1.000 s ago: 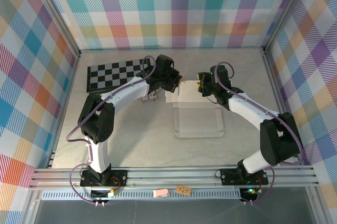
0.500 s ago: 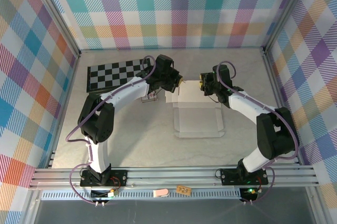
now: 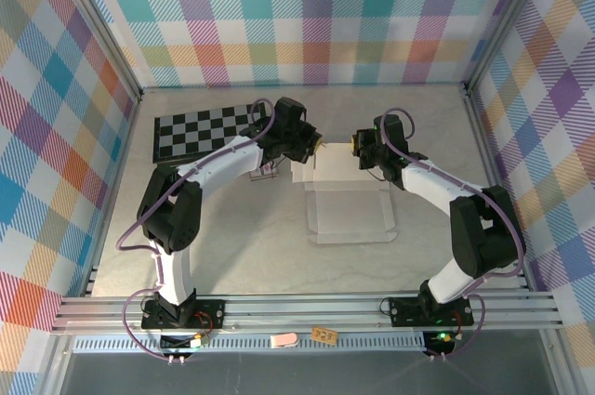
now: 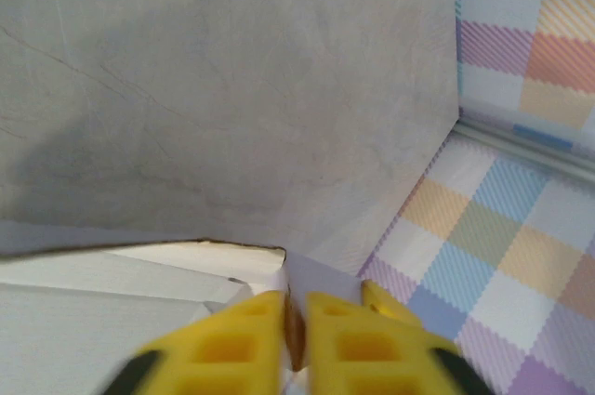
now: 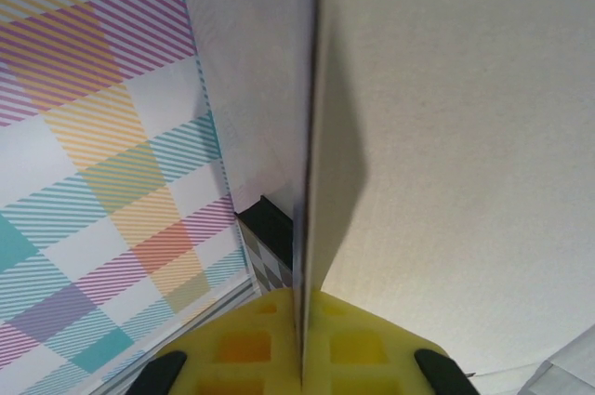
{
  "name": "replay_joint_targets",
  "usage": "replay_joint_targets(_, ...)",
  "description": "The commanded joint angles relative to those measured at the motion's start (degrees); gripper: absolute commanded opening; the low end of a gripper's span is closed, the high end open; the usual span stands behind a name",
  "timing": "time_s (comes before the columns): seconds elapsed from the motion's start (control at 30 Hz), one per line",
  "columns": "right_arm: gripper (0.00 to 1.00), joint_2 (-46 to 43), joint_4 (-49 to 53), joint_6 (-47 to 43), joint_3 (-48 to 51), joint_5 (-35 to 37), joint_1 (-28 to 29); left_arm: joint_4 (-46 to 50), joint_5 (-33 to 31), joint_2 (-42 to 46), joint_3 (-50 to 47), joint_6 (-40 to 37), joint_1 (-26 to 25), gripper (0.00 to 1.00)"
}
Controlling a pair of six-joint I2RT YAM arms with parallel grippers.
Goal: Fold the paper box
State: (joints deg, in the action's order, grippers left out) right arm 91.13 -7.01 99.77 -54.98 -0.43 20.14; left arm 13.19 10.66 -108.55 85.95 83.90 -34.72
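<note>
Thin cream-white card paper box (image 3: 349,214): lies mid-table on the grey table (image 3: 232,246), near part flat, far panel raised between the two grippers.

Left gripper (image 3: 314,146): sits at the raised panel's left top corner; yellow fingers narrow, pinching a thin card edge.

Right gripper (image 3: 356,147): sits at the panel's right top corner; closed tight on the card edge.

Top view: gives both arms reaching in from either side, with the black-and-white checkerboard (image 3: 200,130) well apart to the far left.

Left wrist view: gives the left gripper (image 4: 296,307) close up, the cream-white paper box (image 4: 139,274) beside it, and the plaid wall (image 4: 521,256).

Right wrist view: gives the right gripper (image 5: 302,297) with the paper box (image 5: 446,135) running edge-on out from its fingers.

Small orange tag (image 3: 323,332) on the front rail: bears dark marks, too small to read.
</note>
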Motion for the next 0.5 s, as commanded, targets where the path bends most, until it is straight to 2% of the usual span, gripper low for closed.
replay_joint_targets(0.0,0.0,-1.4,1.7,0.5,-1.8,0.5,-0.8,2.2,1.1,4.6,-0.1,-5.6,1.5,0.37)
replay_joint_targets(0.07,0.0,-2.3,2.9,0.9,-2.4,0.4,-1.4,5.6,1.3,6.9,-1.2,-8.8,3.3,0.45)
replay_joint_targets(0.13,0.0,-3.4,6.7,1.2,-4.4,-0.1,-2.3,6.2,1.8,9.9,-4.2,-12.3,5.8,0.47)
replay_joint_targets(0.23,0.0,-4.4,14.3,2.2,-8.2,-1.7,-3.8,8.1,1.9,13.6,-8.2,-21.9,9.4,0.46)
replay_joint_targets(0.3,0.0,-4.7,19.7,3.7,-11.0,-3.3,-4.7,3.5,5.3,14.7,-13.5,-25.5,11.3,0.41)
replay_joint_targets(0.47,0.0,-5.8,30.7,6.5,-17.2,-4.9,-6.4,-15.7,11.9,13.2,-24.9,-21.9,11.9,0.22)
